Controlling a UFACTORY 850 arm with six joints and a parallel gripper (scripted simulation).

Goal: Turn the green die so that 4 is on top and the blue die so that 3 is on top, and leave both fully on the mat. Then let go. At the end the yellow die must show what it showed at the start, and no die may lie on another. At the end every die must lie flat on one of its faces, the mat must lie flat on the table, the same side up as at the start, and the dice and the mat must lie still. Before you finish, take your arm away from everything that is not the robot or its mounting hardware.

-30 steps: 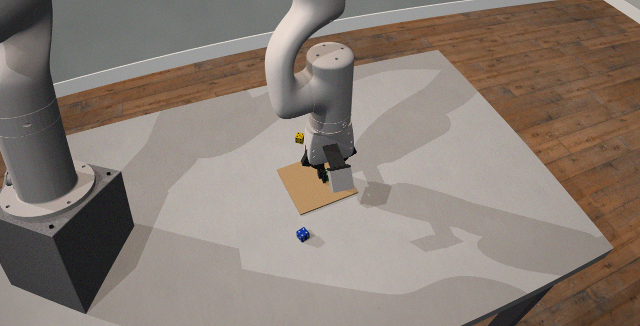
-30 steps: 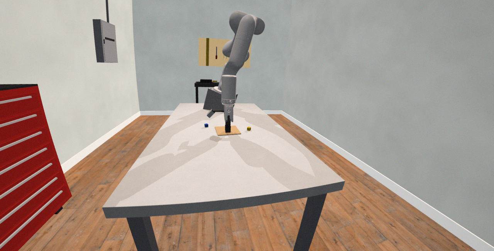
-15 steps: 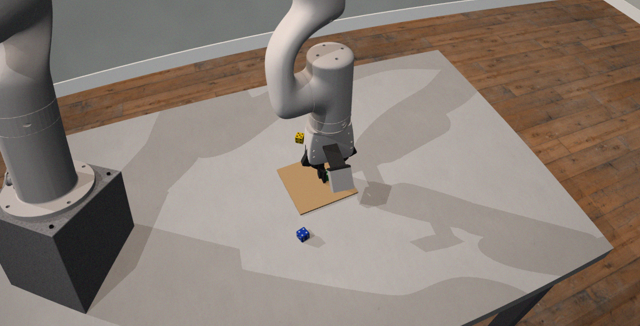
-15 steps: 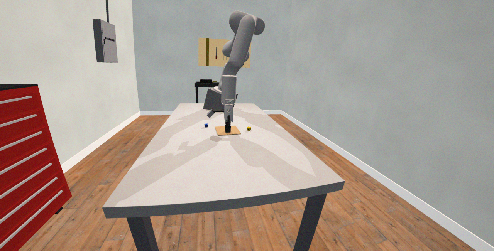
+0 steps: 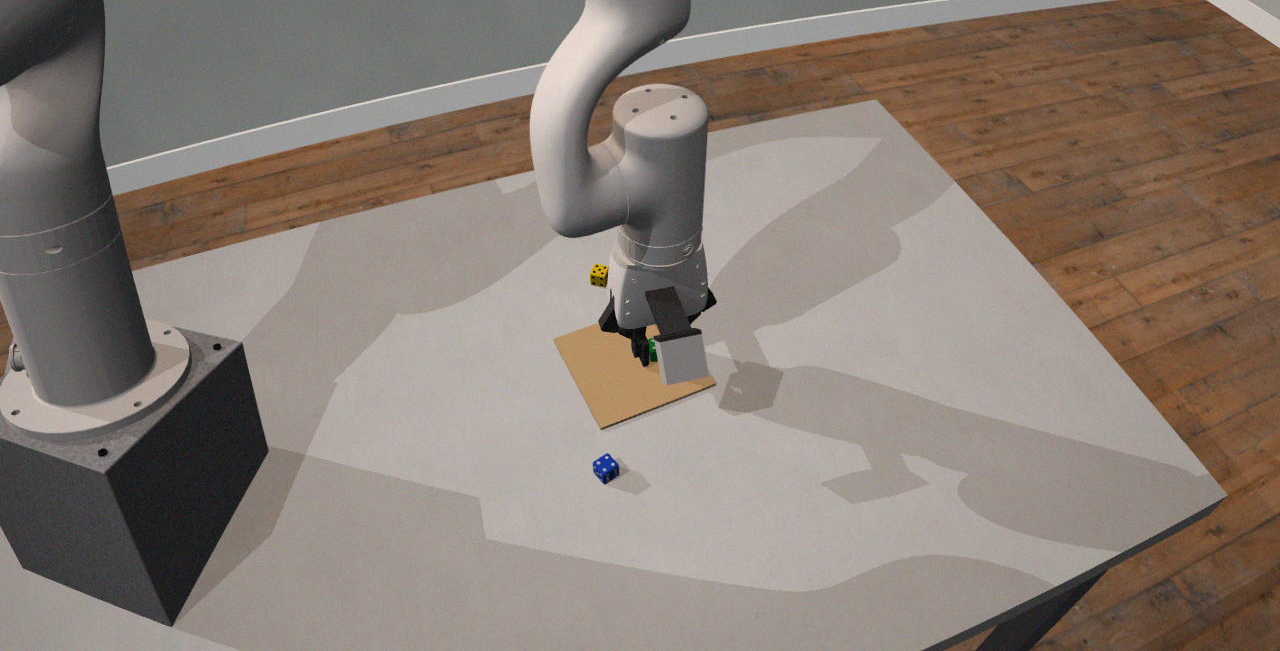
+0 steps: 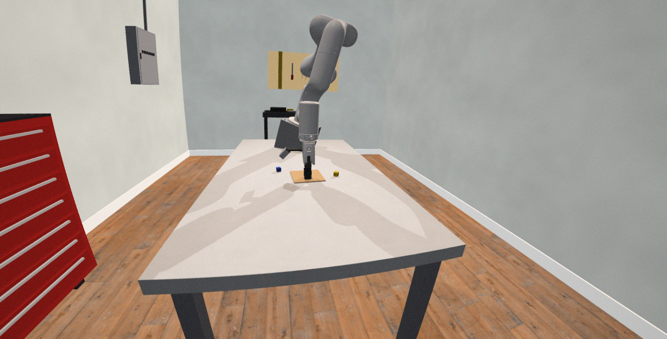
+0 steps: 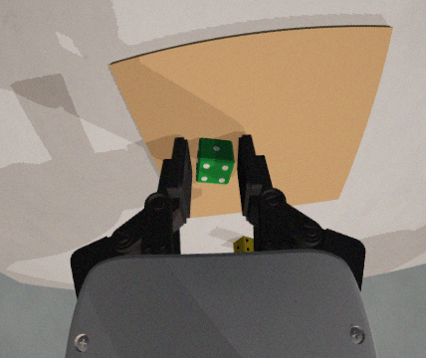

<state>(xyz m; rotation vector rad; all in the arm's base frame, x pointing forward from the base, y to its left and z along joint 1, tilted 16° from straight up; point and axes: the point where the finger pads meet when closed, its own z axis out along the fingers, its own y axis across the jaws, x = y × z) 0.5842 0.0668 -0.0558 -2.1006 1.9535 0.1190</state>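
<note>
The green die [image 5: 654, 351] [image 7: 215, 161] sits on the tan mat [image 5: 608, 396] [image 6: 319, 177] [image 7: 303, 75], inside its edge. Its lit upper face shows 4; the darker side face towards the wrist camera shows 1. My gripper [image 5: 657, 355] [image 6: 307, 176] [image 7: 213, 153] points down around the green die and is open, with a narrow gap on each side of it. The blue die [image 5: 605, 468] [image 6: 278, 169] rests on the table off the mat, several white pips upward. The yellow die [image 5: 598, 274] [image 6: 335, 173] [image 7: 243, 245] lies on the table beyond the mat's opposite side, partly hidden in the wrist view.
The grey table [image 5: 402, 468] [image 6: 298, 239] carries the mat and the arm's dark base block [image 5: 187, 504]. The wrist camera housing [image 5: 682, 357] hides part of the green die and one finger in the top view. A red drawer cabinet [image 6: 32, 206] stands beside the table.
</note>
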